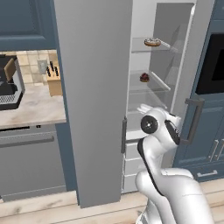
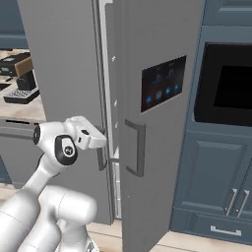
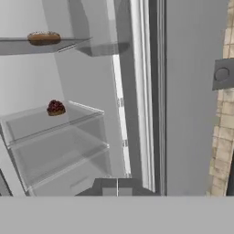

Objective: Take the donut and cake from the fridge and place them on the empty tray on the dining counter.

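Donut (image 1: pixel 152 42) sits on the upper glass shelf, cake (image 1: pixel 144 78) one below; gripper (image 3: pixel 117 188) pressed together, empty, at the fridge's opening.

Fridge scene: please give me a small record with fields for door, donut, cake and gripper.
fridge door: open, pale interior showing
donut: on the upper glass shelf
cake: on the glass shelf below, alone
gripper: shut, holding nothing, pointed into the fridge, short of both pastries
beside the fridge: dark wall oven in blue-grey cabinets
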